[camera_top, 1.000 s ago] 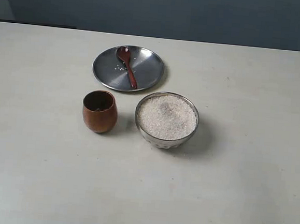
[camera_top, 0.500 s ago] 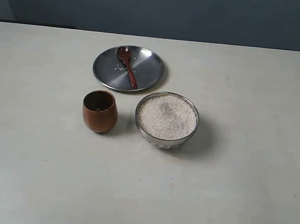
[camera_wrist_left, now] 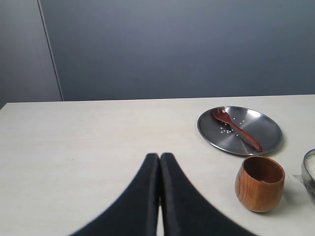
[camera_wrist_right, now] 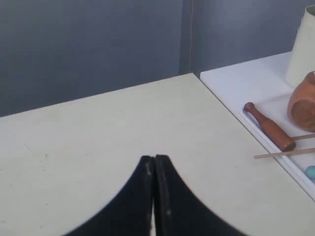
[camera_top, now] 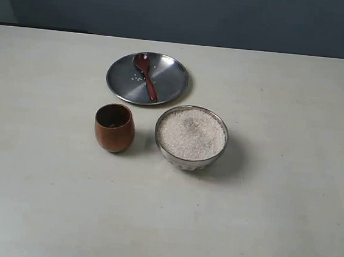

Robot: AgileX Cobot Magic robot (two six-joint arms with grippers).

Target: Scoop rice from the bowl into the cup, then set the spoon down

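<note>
**Nothing on the table moved; both jaws shut and empty**

My left gripper (camera_wrist_left: 159, 157) and right gripper (camera_wrist_right: 154, 158) sit closed, tips touching, gripping nothing. Nearest the left jaws stands the cup (camera_wrist_left: 259, 183), with the bowl (camera_top: 187, 161) of rice (camera_top: 191, 134) just beside it. Beyond them the spoon (camera_wrist_left: 236, 129) lies on a steel plate (camera_wrist_left: 266, 135) among stray grains.

The table (camera_top: 271, 231) was a pale, off-white, matte surface with a few faint specks on it. Three things stood directly on it, grouped near its middle in the exterior view. A round steel plate (camera_top: 171, 84) lay flat, farthest back. In front of the plate and a little to the left stood a small brown wooden cup (camera_top: 113, 134), upright with its open end up. To the right of the cup, just beside it with bare table between them, sat a shiny metal bowl (camera_top: 187, 160), wider than the cup and close to the plate's front edge. Each cast a soft shadow toward the right on the tabletop.
</note>
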